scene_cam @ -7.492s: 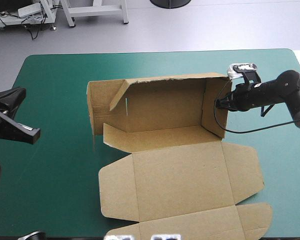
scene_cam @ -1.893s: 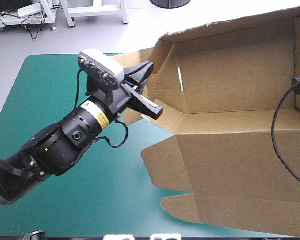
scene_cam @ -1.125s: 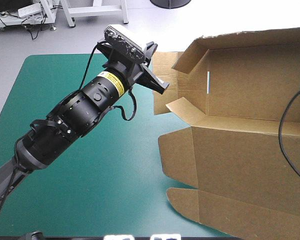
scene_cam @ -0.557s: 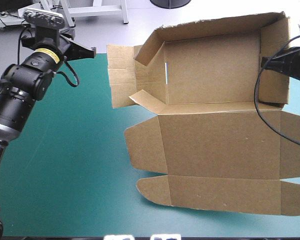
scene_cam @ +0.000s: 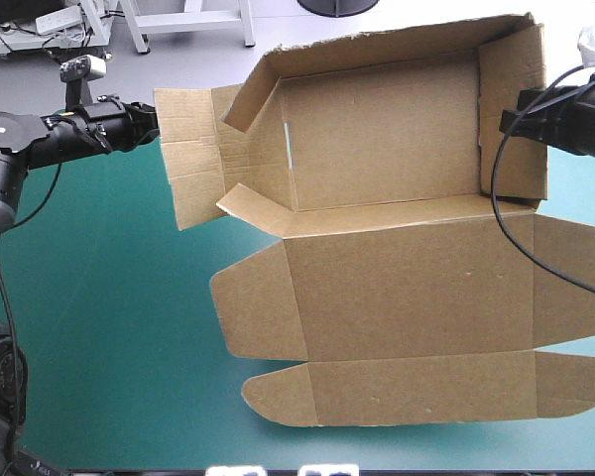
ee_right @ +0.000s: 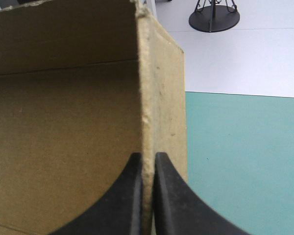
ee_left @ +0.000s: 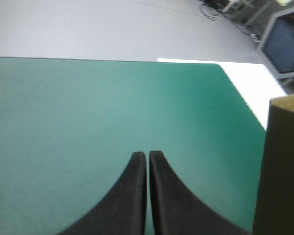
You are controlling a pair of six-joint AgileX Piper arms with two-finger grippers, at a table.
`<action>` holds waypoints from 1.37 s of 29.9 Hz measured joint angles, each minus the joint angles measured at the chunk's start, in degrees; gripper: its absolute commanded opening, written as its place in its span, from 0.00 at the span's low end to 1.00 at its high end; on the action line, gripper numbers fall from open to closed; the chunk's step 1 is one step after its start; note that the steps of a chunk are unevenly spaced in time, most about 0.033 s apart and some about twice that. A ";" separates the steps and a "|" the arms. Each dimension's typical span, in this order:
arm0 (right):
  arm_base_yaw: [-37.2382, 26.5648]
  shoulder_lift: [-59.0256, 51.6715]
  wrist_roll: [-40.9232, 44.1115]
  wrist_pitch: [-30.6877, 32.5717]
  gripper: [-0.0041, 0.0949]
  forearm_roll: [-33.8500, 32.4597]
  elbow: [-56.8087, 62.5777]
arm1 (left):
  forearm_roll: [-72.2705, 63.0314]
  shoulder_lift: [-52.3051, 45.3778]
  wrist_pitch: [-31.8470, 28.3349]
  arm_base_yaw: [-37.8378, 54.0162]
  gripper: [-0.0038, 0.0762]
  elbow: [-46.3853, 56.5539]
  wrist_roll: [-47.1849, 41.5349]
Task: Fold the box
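From above we see most of the box point(scene_cam: 397, 248). Its back wall and right end wall stand raised, its left end flaps are splayed outward, and its lid panels lie flat toward the near edge of the table point(scene_cam: 109, 327). The box fills the right half of the table and runs past the right edge of this view.

The right wrist view shows the grip. The top edge of the right end wall stands between the fingers of the right gripper point(ee_right: 148, 155), which are pinched all but together on the board. The inside of the box is on one side of them and the teal-green cover on the other.

The left wrist view shows the left gripper point(ee_left: 147, 154) with its black fingers pressed together and nothing between them, over bare cover near the far edge, with a brown edge of the box off to one side. From above, this gripper's tip is right at the outermost left flap. We cannot tell whether it touches.
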 measured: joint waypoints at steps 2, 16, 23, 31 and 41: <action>0.00 -0.09 -0.91 -0.05 0.02 1.23 0.00 | -3.71 1.53 5.81 0.73 0.07 -0.06 1.26; 0.00 0.93 -1.87 -4.05 0.03 4.25 0.00 | -7.17 0.48 13.68 -0.42 0.06 -0.06 3.05; 0.00 3.49 -2.90 -5.11 0.02 6.72 0.00 | -7.48 -1.83 14.14 -3.20 0.06 -0.06 3.05; -0.05 4.38 -3.47 -5.13 0.03 6.73 0.00 | -11.90 -2.86 14.15 -6.46 0.06 -0.06 3.24; -0.05 5.34 -4.35 -4.11 0.03 6.50 0.00 | -12.43 -4.52 14.15 -10.15 0.05 -0.06 3.31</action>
